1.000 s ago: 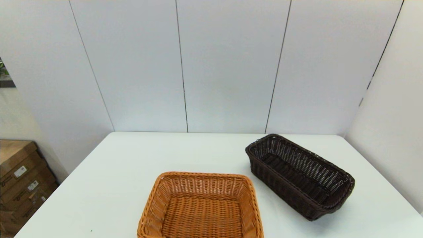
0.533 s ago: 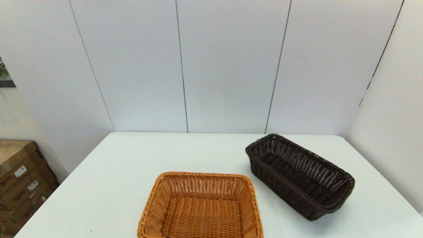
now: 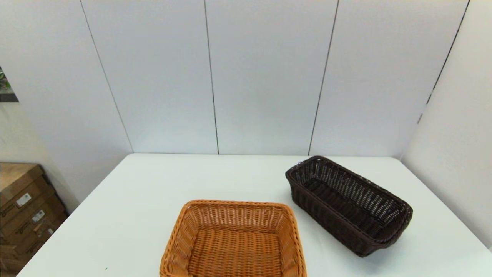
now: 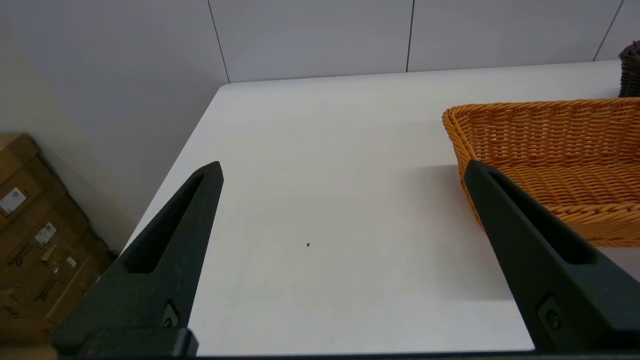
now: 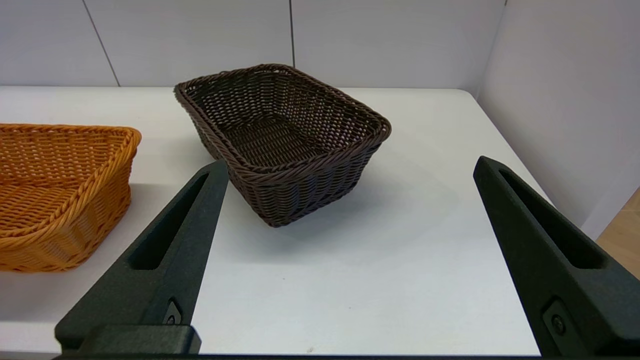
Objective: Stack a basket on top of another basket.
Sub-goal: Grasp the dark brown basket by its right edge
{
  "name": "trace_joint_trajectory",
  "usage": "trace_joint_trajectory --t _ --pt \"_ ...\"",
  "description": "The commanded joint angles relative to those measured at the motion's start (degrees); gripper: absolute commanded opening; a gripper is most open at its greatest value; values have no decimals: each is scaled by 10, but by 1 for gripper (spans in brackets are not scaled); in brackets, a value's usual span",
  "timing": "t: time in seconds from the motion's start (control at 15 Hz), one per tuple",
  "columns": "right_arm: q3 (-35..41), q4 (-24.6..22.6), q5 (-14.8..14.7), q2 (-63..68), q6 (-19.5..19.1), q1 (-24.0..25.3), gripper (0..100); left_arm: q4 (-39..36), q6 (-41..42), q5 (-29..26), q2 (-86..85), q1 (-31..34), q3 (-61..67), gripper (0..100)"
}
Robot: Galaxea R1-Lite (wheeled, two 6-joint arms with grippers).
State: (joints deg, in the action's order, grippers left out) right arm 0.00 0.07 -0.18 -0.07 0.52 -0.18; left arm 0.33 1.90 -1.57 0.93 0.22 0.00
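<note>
The dark brown basket rests on the white table at the right, turned at an angle; it also shows in the right wrist view. The orange-tan basket sits at the near middle, apart from it, and appears beside the left arm. My right gripper is open, held back from the dark basket's near corner with nothing between its fingers. My left gripper is open over bare table to the left of the orange-tan basket. Neither arm shows in the head view.
Cardboard boxes stand on the floor off the table's left edge. White wall panels close the back and the right side. Bare table lies left of the orange-tan basket and in front of the dark one.
</note>
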Motion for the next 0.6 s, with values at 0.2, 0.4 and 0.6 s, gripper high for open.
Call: trace_joint_trajectory --t 0.2,0.4,0.6 --pt "0 0 0 1 0 0 100 1 -7 7 -10 0 1 100" --pt "0 0 0 1 0 0 100 0 -8 8 -10 0 1 100" --pt "0 0 0 1 0 0 100 0 -8 8 -10 0 1 100"
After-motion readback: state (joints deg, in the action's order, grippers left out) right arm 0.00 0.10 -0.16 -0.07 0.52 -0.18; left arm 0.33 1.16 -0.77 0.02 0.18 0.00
